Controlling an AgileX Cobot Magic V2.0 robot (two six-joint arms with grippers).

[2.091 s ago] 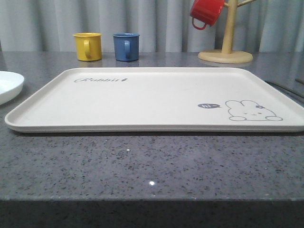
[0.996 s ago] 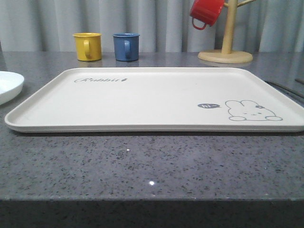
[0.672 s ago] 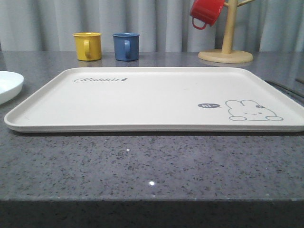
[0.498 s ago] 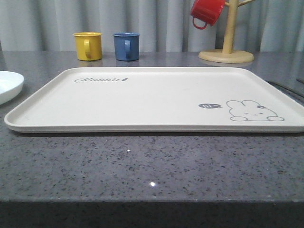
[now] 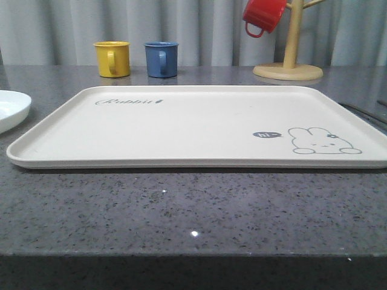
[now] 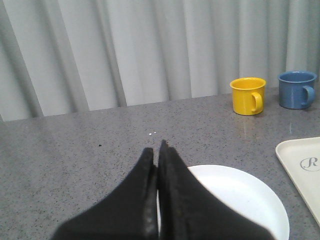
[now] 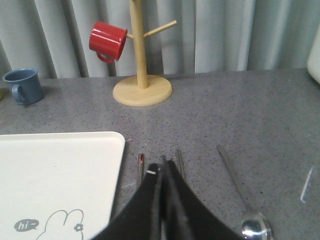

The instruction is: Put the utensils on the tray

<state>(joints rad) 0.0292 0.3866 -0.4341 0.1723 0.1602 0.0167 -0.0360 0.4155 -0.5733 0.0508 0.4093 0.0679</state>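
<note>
Both the left hand (image 6: pixel 157 150) and right hand (image 7: pixel 163 162) have matte black, tapering fingers.

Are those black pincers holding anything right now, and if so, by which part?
Nothing is held. The left gripper is shut, empty, above the plate; the right gripper is shut, empty, over the chopsticks.

bench (image 5: pixel 181 205): speckled grey stone, polished, glinting | tray (image 5: pixel 199 124): matt cream, smooth | plate (image 6: pixel 240 200): smooth glossy white | spoon (image 7: pixel 245 200): shiny metal | mug stand (image 7: pixel 141 75): pale bare wood | red mug (image 7: pixel 107 41): glossy enamel look | fingers (image 6: pixel 170 200): matt black
</note>
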